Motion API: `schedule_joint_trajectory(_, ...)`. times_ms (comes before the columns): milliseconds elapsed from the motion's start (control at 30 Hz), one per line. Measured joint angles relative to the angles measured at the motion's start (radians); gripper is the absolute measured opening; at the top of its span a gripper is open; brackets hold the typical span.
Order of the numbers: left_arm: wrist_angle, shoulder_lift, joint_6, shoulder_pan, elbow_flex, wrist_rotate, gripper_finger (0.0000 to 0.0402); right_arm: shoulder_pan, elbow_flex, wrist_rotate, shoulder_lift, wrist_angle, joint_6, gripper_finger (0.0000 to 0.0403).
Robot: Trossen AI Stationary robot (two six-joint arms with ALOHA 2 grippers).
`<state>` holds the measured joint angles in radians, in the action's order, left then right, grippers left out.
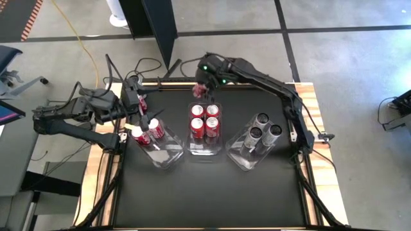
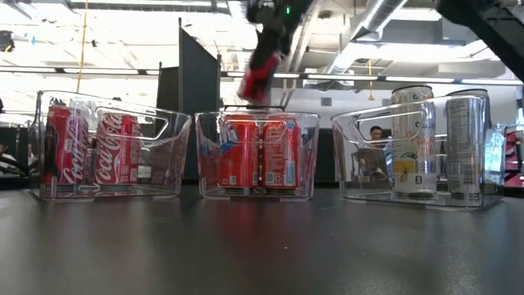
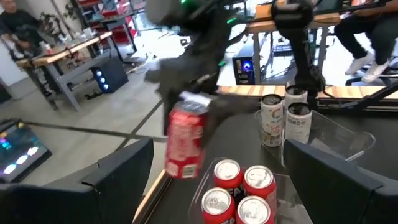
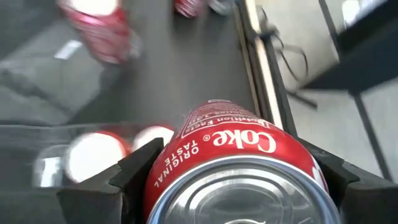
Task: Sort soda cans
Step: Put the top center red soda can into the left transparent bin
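Coke can held: red Coke can (image 4: 236,177) sits between the fingers of my right gripper (image 1: 201,89), lifted clear of the table; the right wrist view shows a dark finger pressing each flank, so the jaws are closed on it.
Can position: in the high view it hangs at the far end of the middle bin (image 1: 204,130), just beyond its far wall, not over the open space inside.
Long axis: tilted, not plumb. In the low view the can (image 2: 256,78) leans with its bottom toward the bin, well above the rim.
Middle bin contents: four red cans (image 1: 205,119) upright in a two-by-two block at the far end; the near half looks free.
Left bin: clear bin (image 1: 160,144) with two red cans (image 1: 149,133) at the end toward the left arm.
Right bin: clear bin (image 1: 253,142) holding three silver cans (image 1: 263,128), upright.
Left gripper: my left gripper (image 1: 142,102) is parked beside the left bin, jaws open, holding nothing.
Nearer arm: right arm, already carrying.
Judgement for next move: the can goes in the left bin with the other Coca-Cola cans, so I'd have to carry it left and toward me and bring its axis upright before lowering.
Risk: a tilted can could clip the standing tops.
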<state>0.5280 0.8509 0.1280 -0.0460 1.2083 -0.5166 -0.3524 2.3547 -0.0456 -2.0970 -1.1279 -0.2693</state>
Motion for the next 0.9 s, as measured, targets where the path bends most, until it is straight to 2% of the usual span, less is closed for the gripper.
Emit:
schedule_joint_trajectory(300, 0.018, 0.000, -0.053, 0.000, 0.000, -0.027, 0.0355, 0.205, 0.000, 0.005, 0.015, 0.085, -0.108, 0.0303)
schedule_joint_trajectory(467, -0.030, -0.001, -0.062, 0.000, 0.000, -0.023, 0.0355, 0.291, 0.000, 0.007, 0.015, 0.131, -0.172, 0.0303)
schedule_joint_trajectory(700, -0.161, -0.011, -0.027, 0.000, 0.000, -0.007, 0.0355, 0.341, -0.022, 0.046, 0.015, 0.209, -0.232, 0.0303)
schedule_joint_trajectory(900, -0.260, -0.035, -0.009, 0.000, 0.000, 0.096, 0.0355, 0.336, -0.024, 0.101, -0.024, 0.259, -0.253, 0.0303)
